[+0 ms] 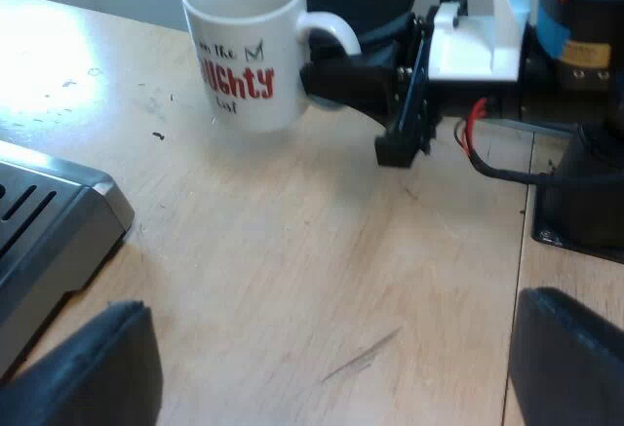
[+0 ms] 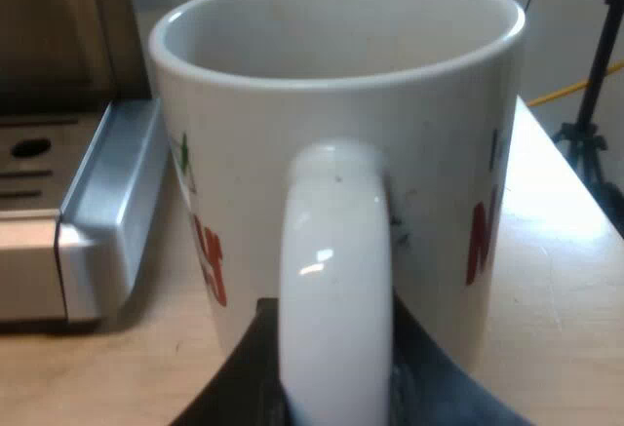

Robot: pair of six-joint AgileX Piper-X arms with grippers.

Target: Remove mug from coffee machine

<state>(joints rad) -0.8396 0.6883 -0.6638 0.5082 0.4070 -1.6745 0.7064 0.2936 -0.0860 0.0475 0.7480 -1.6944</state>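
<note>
A white mug [image 1: 244,46] with red lettering is upright over the wooden table [image 1: 322,251], away from the espresso machine's drip tray [image 1: 49,231]. I cannot tell whether its base touches the wood. My right gripper [image 1: 331,80] is shut on the mug's handle [image 1: 331,28]. In the right wrist view the handle [image 2: 336,280] runs between that gripper's black fingers [image 2: 244,372], and the mug [image 2: 341,104] is empty inside. My left gripper [image 1: 331,348] is open, low over bare wood, a good way from the mug, with nothing between its fingers.
The machine's silver tray corner [image 2: 107,202] stands close beside the mug. A black arm base [image 1: 585,202] sits on the table behind the right gripper. A dark tripod [image 2: 595,104] stands beyond the table edge.
</note>
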